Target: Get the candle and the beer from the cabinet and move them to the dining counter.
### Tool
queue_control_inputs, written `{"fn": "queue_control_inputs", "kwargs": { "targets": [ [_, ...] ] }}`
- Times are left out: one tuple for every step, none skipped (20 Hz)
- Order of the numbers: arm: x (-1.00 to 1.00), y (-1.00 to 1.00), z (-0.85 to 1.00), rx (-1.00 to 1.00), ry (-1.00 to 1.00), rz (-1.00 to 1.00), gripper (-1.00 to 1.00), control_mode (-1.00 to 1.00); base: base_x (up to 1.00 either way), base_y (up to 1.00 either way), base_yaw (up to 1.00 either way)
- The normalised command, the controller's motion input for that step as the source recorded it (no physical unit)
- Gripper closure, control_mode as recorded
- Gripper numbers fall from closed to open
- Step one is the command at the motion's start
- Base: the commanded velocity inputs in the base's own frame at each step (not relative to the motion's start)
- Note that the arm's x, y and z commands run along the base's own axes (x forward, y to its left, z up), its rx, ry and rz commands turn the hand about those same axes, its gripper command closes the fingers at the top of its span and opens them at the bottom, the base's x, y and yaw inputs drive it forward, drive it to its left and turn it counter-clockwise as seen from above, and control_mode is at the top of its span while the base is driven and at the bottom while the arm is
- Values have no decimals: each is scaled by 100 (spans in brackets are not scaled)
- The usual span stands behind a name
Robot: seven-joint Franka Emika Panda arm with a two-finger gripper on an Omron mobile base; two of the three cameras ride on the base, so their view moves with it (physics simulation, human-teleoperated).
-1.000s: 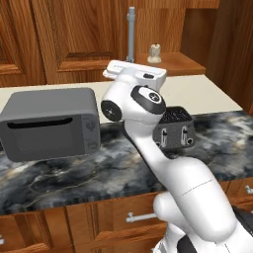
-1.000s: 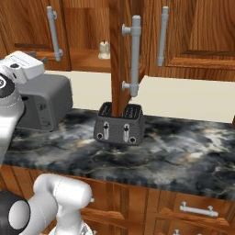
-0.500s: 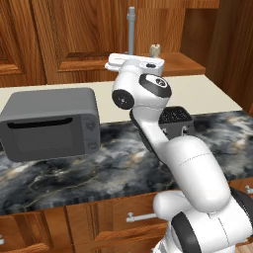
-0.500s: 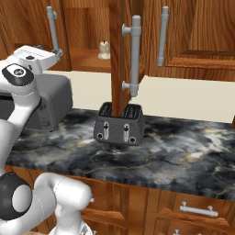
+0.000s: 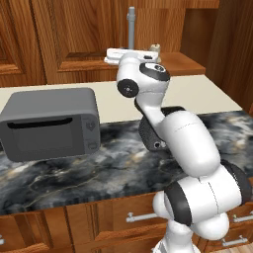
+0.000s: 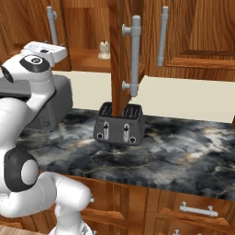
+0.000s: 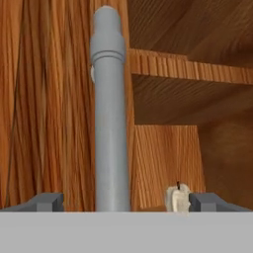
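Note:
The candle [image 6: 104,49], a small cream stub, stands on the lower shelf of the open cabinet [image 6: 87,59]. In the hand view the candle [image 7: 179,198] shows low down, just inside the right fingertip [image 7: 207,201]. My gripper [image 7: 127,203] is open and holds nothing, and it is raised to shelf height in front of the cabinet. The closed left door's grey bar handle [image 7: 109,113] rises between the two fingertips, farther off. From the left base view the hand [image 5: 123,53] sits left of the candle [image 5: 155,48]. The beer and the dining counter are out of view.
A grey microwave [image 5: 49,123] stands on the marble worktop [image 6: 174,151] to the left. A dark toaster [image 6: 119,125] sits below the open cabinet door [image 6: 120,50], whose edge and handle [image 6: 135,55] jut out over the worktop. Drawers with silver handles run below.
The arm has straightened upward and lifted the hand from in front of the wall to the height of the cabinet shelf. The gripper stayed open; the candle has not moved.

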Motion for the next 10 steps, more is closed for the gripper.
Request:
{"fn": "queue_control_inputs", "kwargs": {
  "targets": [
    [54, 18, 0, 0, 0, 9, -100, -100, 0, 0, 0],
    [48, 31, 0, 0, 0, 8, -100, -100, 0, 0, 0],
    [49, 30, 0, 0, 0, 7, -100, -100, 0, 0, 0],
    [43, 26, 0, 0, 0, 7, -100, -100, 0, 0, 0],
    [41, 19, 0, 0, 0, 7, -100, -100, 0, 0, 0],
    [40, 17, 0, 0, 0, 7, -100, -100, 0, 0, 0],
    [39, 17, 0, 0, 0, 7, -100, -100, 0, 0, 0],
    [38, 18, 0, 0, 0, 7, -100, -100, 0, 0, 0],
    [36, 17, 0, 0, 0, 7, -100, -100, 0, 0, 0],
    [37, 18, 0, -1, 0, 7, 100, -100, 0, 0, 0]
  ]
}}
